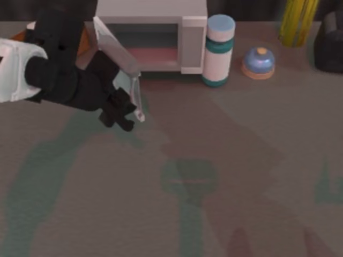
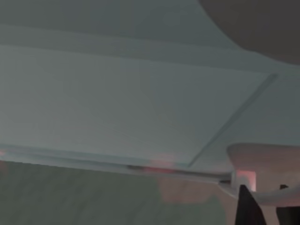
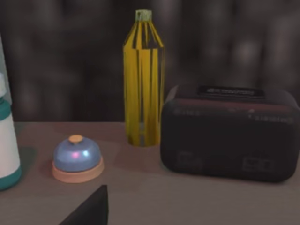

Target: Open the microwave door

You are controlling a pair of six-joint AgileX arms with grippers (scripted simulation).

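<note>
The camouflage-patterned brown and green table [image 1: 241,176] fills most of the top view. At its far edge, left of the middle, stands the boxy white microwave [image 1: 153,10] with a narrow white control panel [image 1: 193,45] on its right side and a pinkish interior floor that is visible. The flat white-framed microwave door [image 1: 119,56] with the grey translucent window is swung out toward the front and the left, with its free edge pointing at the middle of the table. In the left wrist view this door [image 2: 122,103] covers almost the whole picture.

The left arm, black with a white segment, comes in from the left side of the table. The left gripper [image 1: 119,112] is at the free lower edge of the door, just beside its corner. Its dark fingers [image 2: 248,208] stand close to the door edge with a narrow gap, but I cannot tell if they hold it.

The right gripper is not seen in the top view; only a dark corner [image 3: 89,211] shows in the right wrist view, so I cannot tell its fingers.

At the back right are a black rectangular box [image 3: 229,133], a tall yellow ribbed bottle [image 3: 143,79], a white cylindrical container with teal bands [image 1: 218,51] just beside the control panel, and a small blue dome bell on an orange base [image 1: 258,62].
</note>
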